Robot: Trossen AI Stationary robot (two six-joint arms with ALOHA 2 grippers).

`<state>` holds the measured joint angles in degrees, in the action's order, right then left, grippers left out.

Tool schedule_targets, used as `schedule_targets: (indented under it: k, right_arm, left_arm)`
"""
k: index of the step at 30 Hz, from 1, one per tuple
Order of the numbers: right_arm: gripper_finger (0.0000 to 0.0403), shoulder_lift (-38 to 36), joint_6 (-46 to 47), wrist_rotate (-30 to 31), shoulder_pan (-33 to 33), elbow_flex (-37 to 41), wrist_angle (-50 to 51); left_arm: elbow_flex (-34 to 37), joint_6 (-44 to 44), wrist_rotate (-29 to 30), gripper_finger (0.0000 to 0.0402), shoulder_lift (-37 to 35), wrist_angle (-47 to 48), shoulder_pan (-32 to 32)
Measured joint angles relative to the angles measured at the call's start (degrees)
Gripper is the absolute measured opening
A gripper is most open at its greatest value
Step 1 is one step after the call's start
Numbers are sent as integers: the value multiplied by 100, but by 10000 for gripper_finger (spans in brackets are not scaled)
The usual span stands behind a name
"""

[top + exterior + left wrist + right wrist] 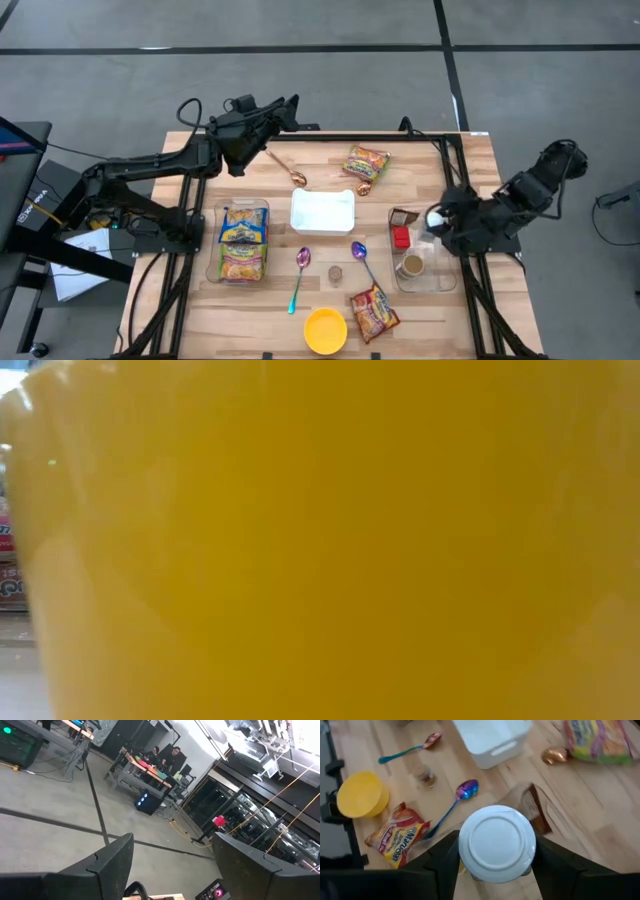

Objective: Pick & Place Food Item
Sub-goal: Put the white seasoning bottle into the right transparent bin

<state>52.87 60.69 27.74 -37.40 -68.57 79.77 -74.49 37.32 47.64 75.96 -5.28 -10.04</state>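
My right gripper point(497, 867) is shut on a jar with a round white lid point(497, 842). In the high view the jar point(436, 217) is at the table's right side, by the far right corner of a clear bin point(445, 282). One noodle packet point(367, 162) lies at the far middle, another point(373, 312) near the front edge. My left gripper point(292, 105) is raised level past the far left edge, open, with nothing between its fingers point(112, 862). My right gripper pinches the jar between its two fingers, one on each side of the jar's body just under the white lid point(465, 865). The fingers slant down from the table's right side. The lid faces the wrist camera. The jar's lower part is hidden behind its lid.
A white tub point(322, 211) sits mid-table. A clear tray point(243, 243) with noodle packets lies left. Four spoons point(300, 275) point(365, 262) point(290, 170) lie around. The bin holds a red item point(401, 238) and a brown jar point(411, 265). A yellow bowl point(325, 330) blocks the low view.
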Motion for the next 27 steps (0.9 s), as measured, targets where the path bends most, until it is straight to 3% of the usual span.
schedule_targets:
  k: [5,20,27]
  right_arm:
    - [198,-255,1294,283,-506,617,97]
    - [200,-302,4008,1181,-1769,2474,-151]
    - [200,-133,4604,1538,-2037,2922,-192]
  left_arm:
    - [0,0,0,264,0,2,0]
    - [0,1,7,264,2,22,0]
    - [0,2,7,264,2,22,0]
